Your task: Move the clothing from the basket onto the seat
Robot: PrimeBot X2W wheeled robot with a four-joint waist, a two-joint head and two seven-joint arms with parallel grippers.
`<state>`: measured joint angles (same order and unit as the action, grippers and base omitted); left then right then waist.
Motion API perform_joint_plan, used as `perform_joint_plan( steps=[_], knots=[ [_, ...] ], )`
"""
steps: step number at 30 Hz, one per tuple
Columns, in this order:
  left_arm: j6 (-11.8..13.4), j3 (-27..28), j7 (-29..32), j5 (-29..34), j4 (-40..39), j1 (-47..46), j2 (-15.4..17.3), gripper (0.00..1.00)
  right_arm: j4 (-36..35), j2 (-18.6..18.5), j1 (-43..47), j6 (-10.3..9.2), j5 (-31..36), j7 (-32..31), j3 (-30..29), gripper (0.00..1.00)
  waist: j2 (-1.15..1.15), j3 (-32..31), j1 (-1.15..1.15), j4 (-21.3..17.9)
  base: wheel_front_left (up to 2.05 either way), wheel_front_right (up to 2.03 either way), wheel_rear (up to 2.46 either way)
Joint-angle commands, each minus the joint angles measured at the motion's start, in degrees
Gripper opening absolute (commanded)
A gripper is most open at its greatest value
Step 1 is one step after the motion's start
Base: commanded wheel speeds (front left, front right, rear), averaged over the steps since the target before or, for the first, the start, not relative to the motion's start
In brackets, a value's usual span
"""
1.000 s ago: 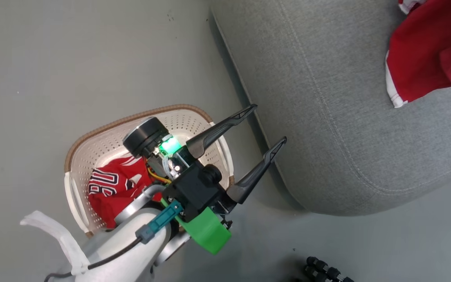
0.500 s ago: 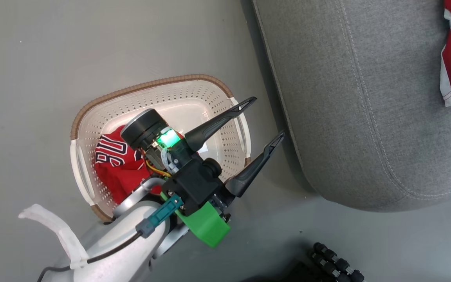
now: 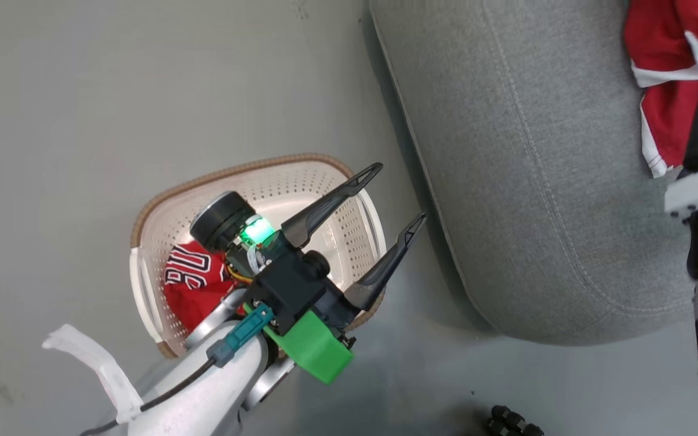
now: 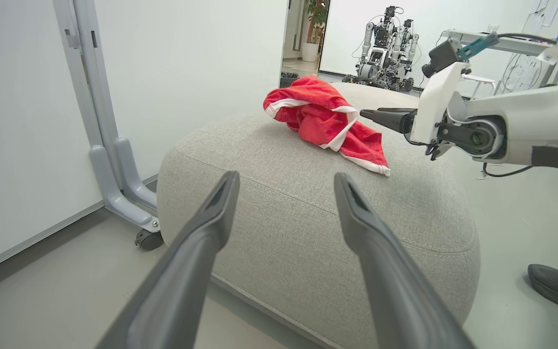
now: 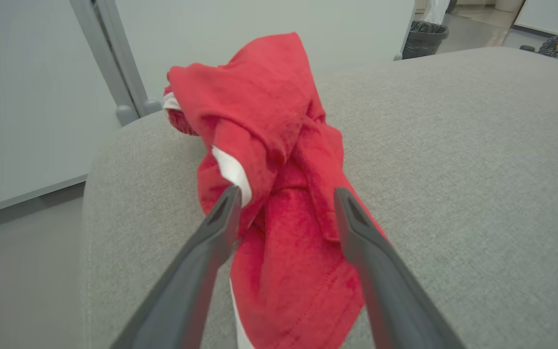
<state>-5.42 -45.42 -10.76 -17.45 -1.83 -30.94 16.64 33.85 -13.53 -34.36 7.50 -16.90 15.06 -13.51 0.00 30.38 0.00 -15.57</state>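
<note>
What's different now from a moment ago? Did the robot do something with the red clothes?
The right end effector opened and let go of the red garment, which now lies crumpled on the seat between its spread fingers. The left end effector stayed open by the basket, and the lettered red garment is still inside it.

A grey floor [image 3: 113,91] meets a white wall panel [image 4: 187,58], where a grey metal stand [image 4: 109,145] sits on a dark caster [image 4: 148,239]. Beyond the doorway are a wheeled machine [image 4: 385,34] and a potted plant [image 4: 314,17]. A person's dark shoe [image 4: 552,286] rests on the floor.
</note>
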Motion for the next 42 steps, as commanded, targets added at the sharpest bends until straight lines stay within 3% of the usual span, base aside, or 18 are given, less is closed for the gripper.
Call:
perform_joint_plan(
  steps=[1,12,25,33,42],
  knots=[
    [0.6,0.3,-0.7,-0.5,0.6,1.4,-0.3,1.0,-2.5,0.7,2.4,-0.02,1.1,0.1,-0.8,1.0,0.0,-4.8,0.0,1.4,0.0,0.0,0.0],
    [5.1,4.2,-3.8,-3.6,4.6,7.1,-1.8,1.0,-21.8,8.6,18.2,-0.02,7.1,0.2,1.6,1.0,0.0,-13.8,0.0,6.6,0.0,0.0,0.0],
    [10.2,16.2,-4.4,-4.2,6.0,13.9,-2.8,1.0,-29.9,10.4,25.7,-0.02,8.1,-3.4,10.5,1.0,0.0,-19.7,0.0,15.0,0.0,0.0,0.0],
    [10.5,25.8,-4.5,-3.2,7.4,20.0,-3.0,1.0,-33.0,10.6,29.3,-0.02,9.3,-6.1,12.9,1.0,0.0,-23.2,0.0,18.9,0.0,0.0,0.0],
    [9.1,32.9,-4.5,-1.5,9.5,27.0,-4.3,1.0,-35.1,10.6,34.1,-0.02,8.5,-8.5,13.5,1.0,0.0,-27.1,0.0,19.0,0.0,0.0,0.0]
  ],
)
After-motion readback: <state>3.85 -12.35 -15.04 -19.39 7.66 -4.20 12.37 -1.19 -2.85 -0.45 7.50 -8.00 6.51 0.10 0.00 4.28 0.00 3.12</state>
